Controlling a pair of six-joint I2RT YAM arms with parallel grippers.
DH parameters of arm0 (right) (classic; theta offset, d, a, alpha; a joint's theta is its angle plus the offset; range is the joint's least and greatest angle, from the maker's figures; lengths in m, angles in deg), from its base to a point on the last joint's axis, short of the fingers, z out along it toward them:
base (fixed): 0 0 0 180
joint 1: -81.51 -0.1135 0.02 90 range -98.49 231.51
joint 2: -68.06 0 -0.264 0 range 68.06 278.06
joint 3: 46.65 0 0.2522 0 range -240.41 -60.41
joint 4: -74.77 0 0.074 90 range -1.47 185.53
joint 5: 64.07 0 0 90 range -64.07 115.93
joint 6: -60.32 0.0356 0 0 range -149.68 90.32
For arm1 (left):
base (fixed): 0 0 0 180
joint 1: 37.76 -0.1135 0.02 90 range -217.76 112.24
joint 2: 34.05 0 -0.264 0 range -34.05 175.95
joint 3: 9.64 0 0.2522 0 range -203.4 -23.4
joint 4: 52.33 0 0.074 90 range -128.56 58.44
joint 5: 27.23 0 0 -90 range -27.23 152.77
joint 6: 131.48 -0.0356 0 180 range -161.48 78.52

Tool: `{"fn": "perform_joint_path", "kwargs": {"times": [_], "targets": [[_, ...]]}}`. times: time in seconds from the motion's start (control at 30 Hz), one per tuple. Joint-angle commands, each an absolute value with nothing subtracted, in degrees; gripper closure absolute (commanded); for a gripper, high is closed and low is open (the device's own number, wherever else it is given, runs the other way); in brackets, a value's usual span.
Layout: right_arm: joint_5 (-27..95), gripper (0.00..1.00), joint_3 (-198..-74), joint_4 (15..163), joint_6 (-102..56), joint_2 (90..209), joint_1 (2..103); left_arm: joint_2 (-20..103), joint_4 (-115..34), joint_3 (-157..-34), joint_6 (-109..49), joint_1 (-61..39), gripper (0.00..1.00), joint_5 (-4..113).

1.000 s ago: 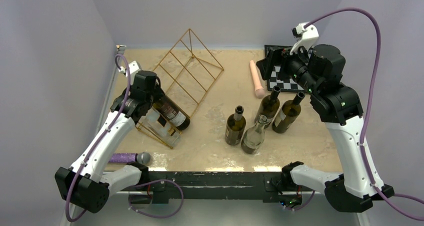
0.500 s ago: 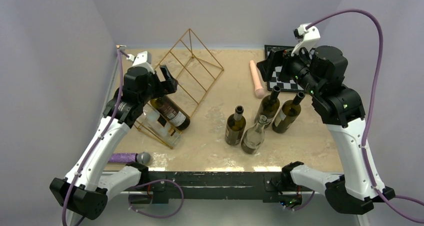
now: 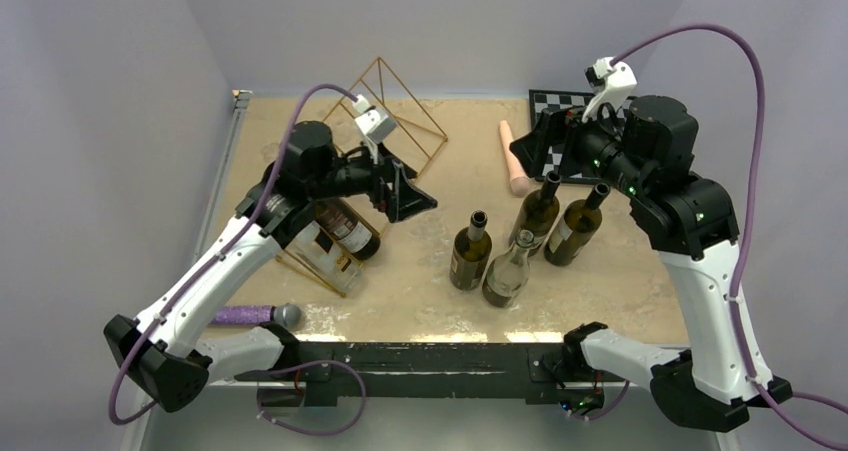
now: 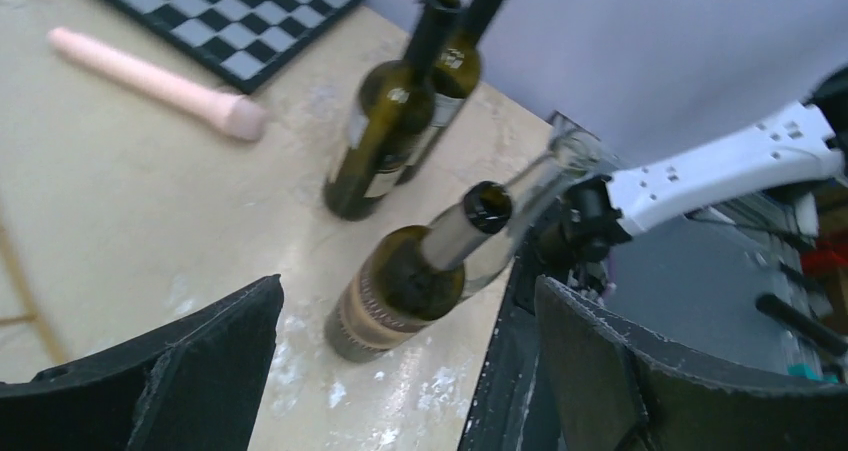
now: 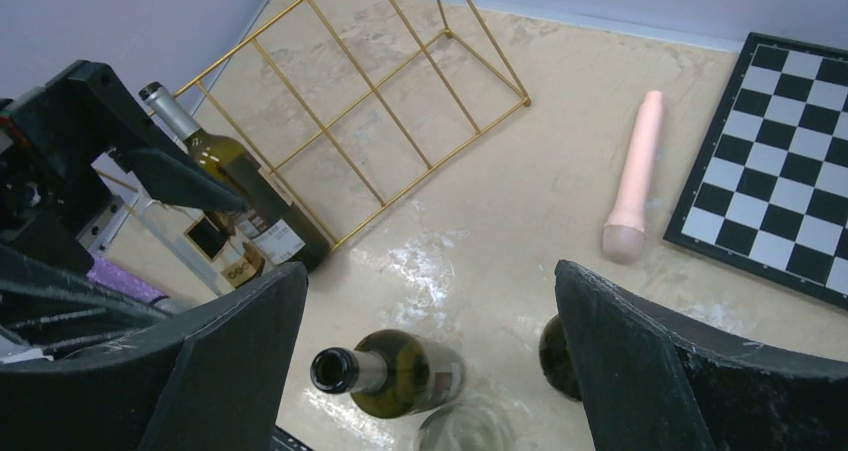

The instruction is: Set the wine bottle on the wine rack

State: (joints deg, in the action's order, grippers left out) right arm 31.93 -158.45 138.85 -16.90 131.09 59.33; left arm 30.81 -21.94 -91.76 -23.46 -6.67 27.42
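The gold wire wine rack (image 3: 378,129) stands at the back left. A dark wine bottle (image 3: 346,229) and a clear one (image 3: 325,253) lie in its lower slots. My left gripper (image 3: 411,193) hangs open and empty just right of the rack, facing several upright bottles mid-table. The nearest of these is a dark bottle (image 4: 405,286) with a clear bottle (image 4: 530,199) to its right. Above and behind this group, my right gripper (image 5: 430,371) is open and empty. In its view an upright dark bottle (image 5: 405,371) stands below, between the fingers.
Two more upright dark bottles (image 3: 537,214) (image 3: 576,227) stand to the right. A pink cylinder (image 3: 514,157) and a chessboard (image 3: 560,103) lie at the back right. A purple microphone (image 3: 260,315) rests near the front left edge.
My left gripper opened, came off the dark bottle lying in the rack and swung right toward the upright bottles. The right arm barely shifted.
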Motion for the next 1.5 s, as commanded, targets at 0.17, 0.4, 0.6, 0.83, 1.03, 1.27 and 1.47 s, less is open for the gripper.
{"fn": "perform_joint_path", "kwargs": {"times": [0.17,0.4,0.6,0.83,1.03,1.27,1.47], "targets": [[36.78,0.01,-158.23,143.16,-13.87,125.97,59.38,35.16,-31.82,-93.52,-26.48,3.11,0.01,25.60],[37.67,0.01,-155.17,146.55,-10.38,122.89,59.43,39.61,-37.52,-90.54,-28.58,6.54,0.01,21.30],[37.77,0.05,-151.32,146.10,-6.39,120.11,59.44,40.66,-46.02,-84.97,-32.87,9.55,0.01,26.24],[39.17,0.08,-146.22,144.20,-5.04,118.92,59.42,42.40,-52.32,-80.93,-35.86,10.02,0.01,26.82],[39.07,0.09,-141.93,141.57,-3.71,116.18,59.40,43.84,-56.98,-78.30,-36.41,10.32,0.04,30.40],[40.96,0.09,-141.77,141.51,-3.88,116.78,59.45,46.27,-64.27,-78.30,-33.76,10.49,0.11,31.44],[40.70,0.08,-139.58,141.04,-4.08,116.38,59.66,47.76,-66.66,-78.46,-31.42,10.81,0.27,30.85]]}}
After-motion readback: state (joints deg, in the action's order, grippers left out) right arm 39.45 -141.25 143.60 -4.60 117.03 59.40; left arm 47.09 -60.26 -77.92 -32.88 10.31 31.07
